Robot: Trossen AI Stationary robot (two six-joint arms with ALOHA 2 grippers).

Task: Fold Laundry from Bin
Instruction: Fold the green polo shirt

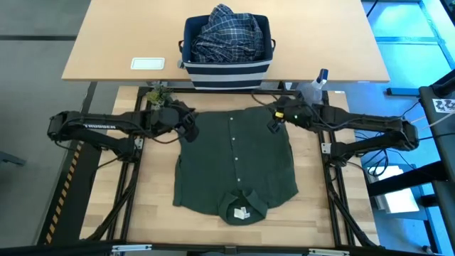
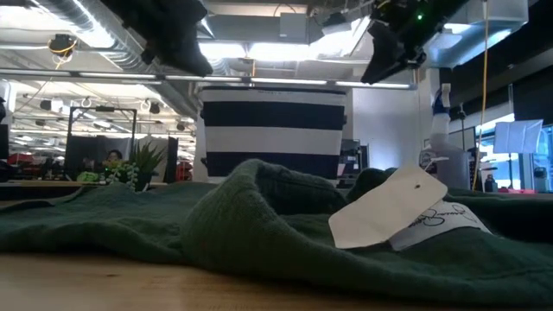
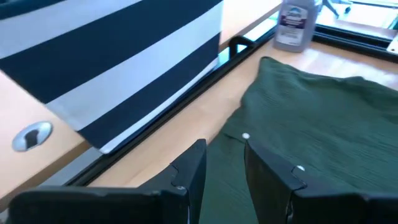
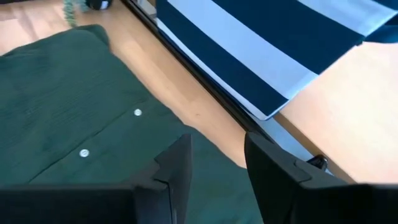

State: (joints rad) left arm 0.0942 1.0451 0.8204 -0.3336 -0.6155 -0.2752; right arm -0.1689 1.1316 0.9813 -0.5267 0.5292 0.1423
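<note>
A dark olive-green shirt lies spread flat on the lower wooden table, button side up. Its collar and white tag are at the near edge. My left gripper hangs open above the shirt's far left corner, and my right gripper hangs open above its far right corner. In each wrist view the shirt far below shows through the gap between the fingers. The navy, white-striped bin stands on the raised table beyond, holding the blue-and-white plaid shirt.
A clear spray bottle stands at the far right, close to my right arm. A small green plant sits at the far left. A white card lies on the raised table left of the bin. Bare wood flanks the shirt.
</note>
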